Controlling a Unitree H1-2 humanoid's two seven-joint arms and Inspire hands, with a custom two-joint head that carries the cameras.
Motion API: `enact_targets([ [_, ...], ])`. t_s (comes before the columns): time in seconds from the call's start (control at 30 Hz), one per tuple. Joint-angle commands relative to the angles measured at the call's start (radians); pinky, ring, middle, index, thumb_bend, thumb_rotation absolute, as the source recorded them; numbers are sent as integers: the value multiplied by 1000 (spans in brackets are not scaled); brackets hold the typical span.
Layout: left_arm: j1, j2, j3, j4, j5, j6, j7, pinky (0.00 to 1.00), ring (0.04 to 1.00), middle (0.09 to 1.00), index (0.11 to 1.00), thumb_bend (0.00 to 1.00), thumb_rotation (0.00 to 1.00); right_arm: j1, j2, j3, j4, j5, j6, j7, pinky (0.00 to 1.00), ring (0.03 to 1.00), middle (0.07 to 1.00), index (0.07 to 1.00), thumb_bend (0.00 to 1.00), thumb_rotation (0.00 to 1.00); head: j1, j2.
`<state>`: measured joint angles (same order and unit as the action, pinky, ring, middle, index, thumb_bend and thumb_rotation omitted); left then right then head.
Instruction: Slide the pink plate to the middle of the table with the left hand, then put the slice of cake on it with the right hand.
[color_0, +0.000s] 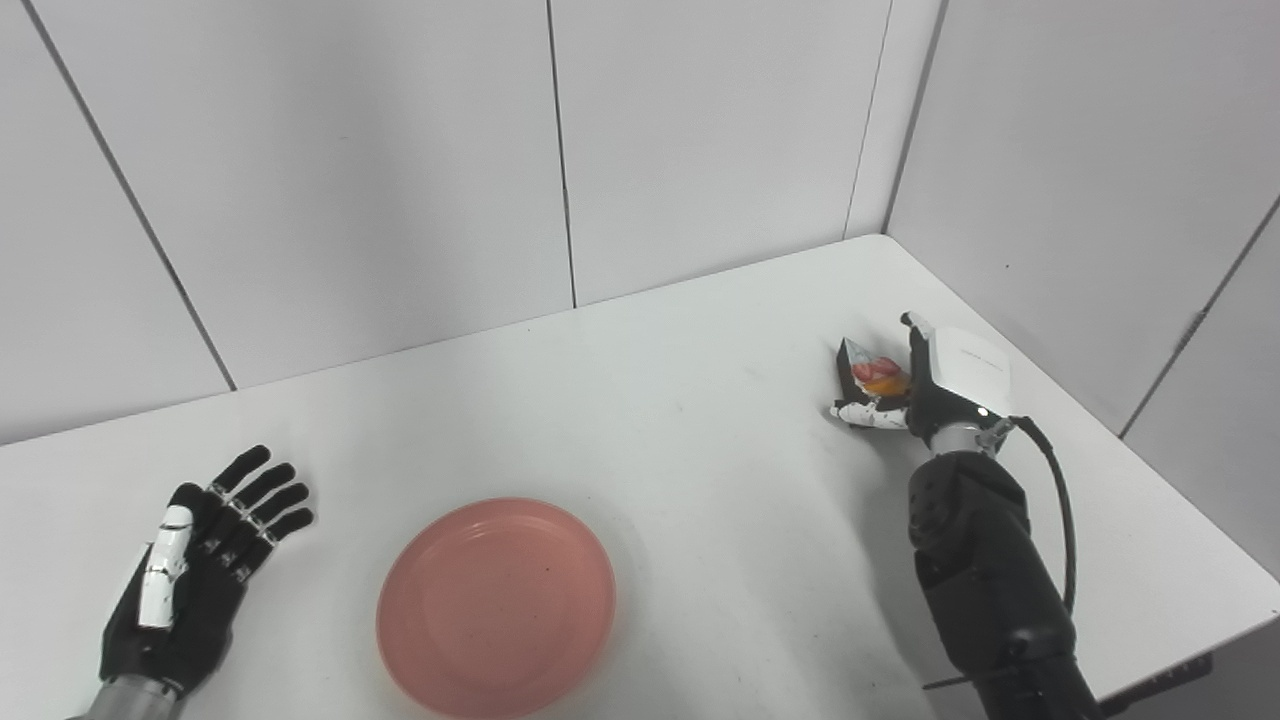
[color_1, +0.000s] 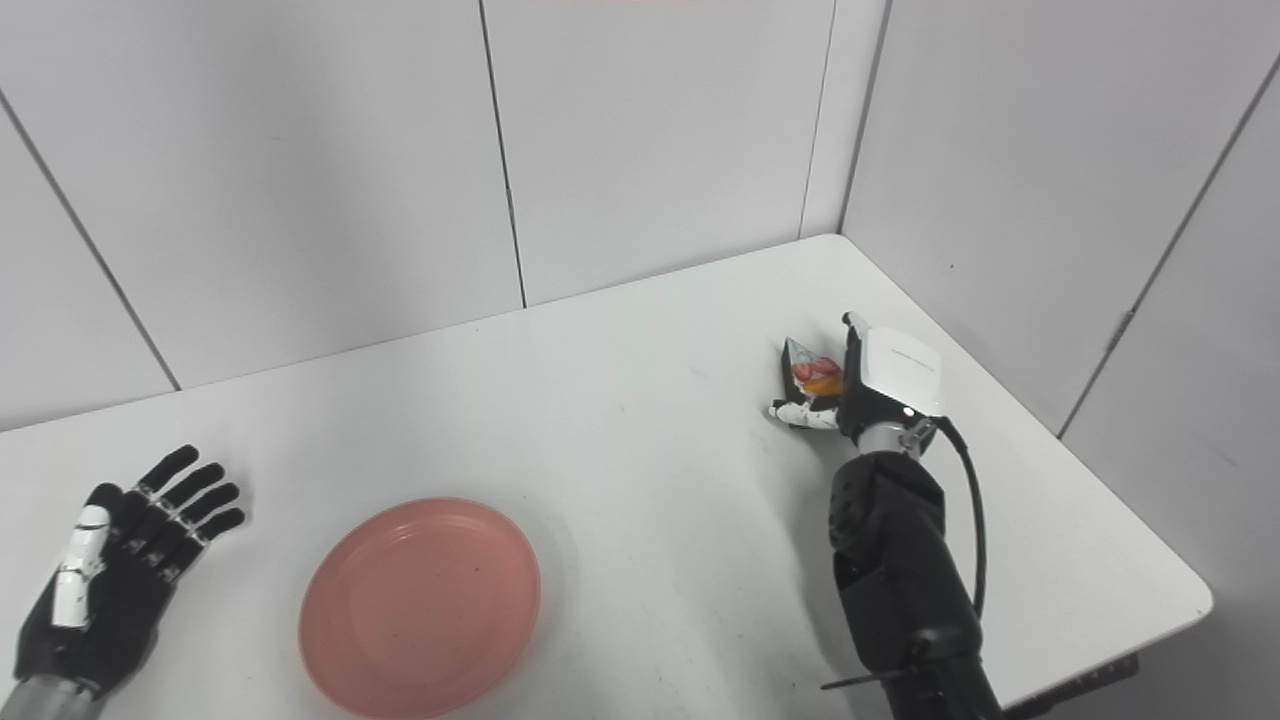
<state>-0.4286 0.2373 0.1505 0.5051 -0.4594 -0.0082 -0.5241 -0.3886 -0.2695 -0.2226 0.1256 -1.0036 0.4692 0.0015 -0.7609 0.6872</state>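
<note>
My right hand (color_0: 925, 395) is at the far right of the bench (color_0: 650, 400), open around the cake (color_0: 868, 375): thumb below on the near side, fingers hidden behind it. It looks not yet closed on the slice, which seems to sit on the bench or barely off it; I cannot tell which. The slice is a small dark wedge with red and orange topping. I judge it light, and either soft or a stiff model; I cannot tell, so I would squeeze gently on the flat sides, low, clear of the topping and the thin tip, which could crush or slip.

My left hand (color_0: 190, 570) lies open at the near left, fingers spread, holding nothing, just apart from the plate (color_0: 497, 606).

The plate sits near the front edge, left of the middle, empty. It looks rigid, smooth and shallow, so it should slide easily on the bench; a push at the rim would do.
</note>
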Motion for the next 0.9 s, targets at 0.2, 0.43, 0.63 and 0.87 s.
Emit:
enact_targets([
  [0.2,122,-1,3,55,8,59,10,743,770,781,775,547,842,-39,-52,15,-34,56,0,-13,178,250,359,556,830,162,1,3],
  [0.43,128,-4,3,35,9,76,17,740,769,782,772,548,850,-52,-55,29,-3,64,0,1,157,224,329,490,537,143,9,6],
  [0.63,135,-8,2,13,9,94,25,737,766,776,760,537,865,-57,-61,36,18,33,0,40,169,246,359,490,524,141,17,7],
  [0.87,138,-12,-1,2,7,99,25,737,766,777,761,534,863,-44,-59,38,4,15,0,43,171,245,360,487,522,131,29,11],
])
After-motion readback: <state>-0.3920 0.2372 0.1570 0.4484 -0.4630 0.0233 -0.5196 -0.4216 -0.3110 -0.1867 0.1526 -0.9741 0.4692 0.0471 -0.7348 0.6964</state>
